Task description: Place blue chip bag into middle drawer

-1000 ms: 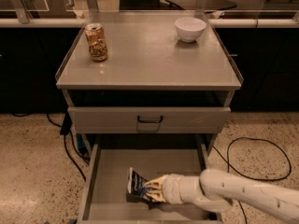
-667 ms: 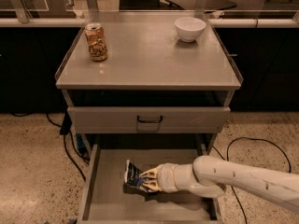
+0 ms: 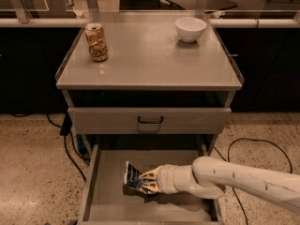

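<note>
A speckled terrazzo floor (image 3: 33, 172) lies on the left, with a black cable (image 3: 70, 156) trailing by the grey cabinet (image 3: 150, 69). On its flat top a tan can (image 3: 96, 42) stands upright near the left edge; I cannot read its label. Below it, the closed drawer (image 3: 112, 121) shows a black handle. Under that, the middle drawer (image 3: 105, 205) is pulled out, with bare floor along its left wall. The blue chip bag (image 3: 131, 173) sits tilted inside it, left of centre, its lettering unreadable. My gripper (image 3: 146, 184) is opening at the bag's right side. A white bowl (image 3: 190, 28) rests at the top's back right. My arm (image 3: 243, 179) crosses the drawer's right wall.
</note>
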Robot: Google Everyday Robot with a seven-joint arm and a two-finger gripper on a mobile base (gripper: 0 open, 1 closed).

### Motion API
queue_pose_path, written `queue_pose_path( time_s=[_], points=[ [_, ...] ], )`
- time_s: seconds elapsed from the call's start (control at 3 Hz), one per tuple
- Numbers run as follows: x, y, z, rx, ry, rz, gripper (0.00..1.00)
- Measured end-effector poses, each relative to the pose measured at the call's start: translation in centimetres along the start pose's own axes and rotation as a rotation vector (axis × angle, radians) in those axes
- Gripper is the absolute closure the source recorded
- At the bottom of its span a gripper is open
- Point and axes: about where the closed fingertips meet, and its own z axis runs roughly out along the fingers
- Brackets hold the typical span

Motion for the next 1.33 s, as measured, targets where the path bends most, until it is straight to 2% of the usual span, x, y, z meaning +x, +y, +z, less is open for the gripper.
queue_pose_path(
  time_s=[0.33, 0.67, 1.0, 1.33],
  points=[
    [0.0, 0.0, 0.0, 0.0, 0.0, 0.0, 0.3],
    [-0.01, 0.0, 0.01, 0.0, 0.0, 0.0, 0.05],
    [-0.01, 0.0, 0.01, 0.0, 0.0, 0.0, 0.0],
    [-0.01, 0.0, 0.01, 0.0, 0.0, 0.0, 0.0]
  ],
)
